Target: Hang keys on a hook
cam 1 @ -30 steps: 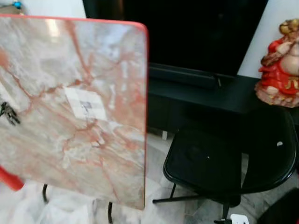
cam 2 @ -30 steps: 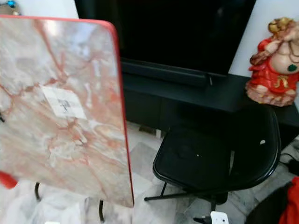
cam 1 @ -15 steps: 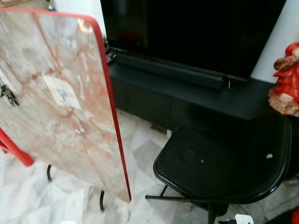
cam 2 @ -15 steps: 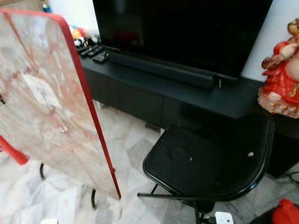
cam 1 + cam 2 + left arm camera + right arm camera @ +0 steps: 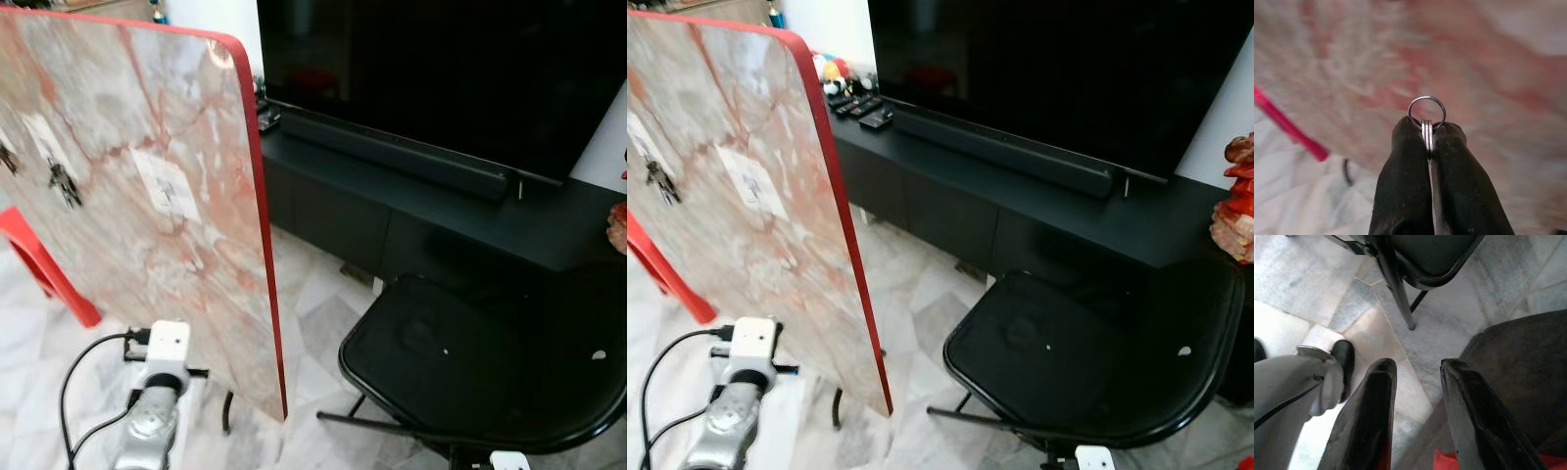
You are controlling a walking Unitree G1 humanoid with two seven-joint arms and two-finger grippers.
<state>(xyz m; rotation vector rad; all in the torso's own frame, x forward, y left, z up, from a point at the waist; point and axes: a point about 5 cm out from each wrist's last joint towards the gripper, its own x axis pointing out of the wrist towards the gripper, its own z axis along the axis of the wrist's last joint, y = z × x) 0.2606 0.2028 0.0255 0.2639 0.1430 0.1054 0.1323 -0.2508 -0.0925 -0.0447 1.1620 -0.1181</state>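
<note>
A tilted pink marble board (image 5: 147,196) with a red rim stands on the left. A bunch of dark keys (image 5: 65,184) hangs on its face near the left edge, and another dark item (image 5: 8,157) hangs further left. My left arm (image 5: 157,392) rises at the bottom left, its white wrist camera just in front of the board's lower part. In the left wrist view my left gripper (image 5: 1427,132) is shut on a silver key ring (image 5: 1426,110), held close to the blurred marble surface. My right gripper (image 5: 1415,369) hangs open over the floor.
A black folding chair (image 5: 470,362) stands to the right of the board. Behind it run a low black cabinet (image 5: 411,196) with a soundbar (image 5: 392,147) and a large dark TV (image 5: 441,69). A red stand (image 5: 49,274) sits by the board's left. A chair leg (image 5: 1398,293) is near my right gripper.
The camera has swung, so the board and chair have shifted in the picture. My left arm has come up into view at the bottom left, in front of the board.
</note>
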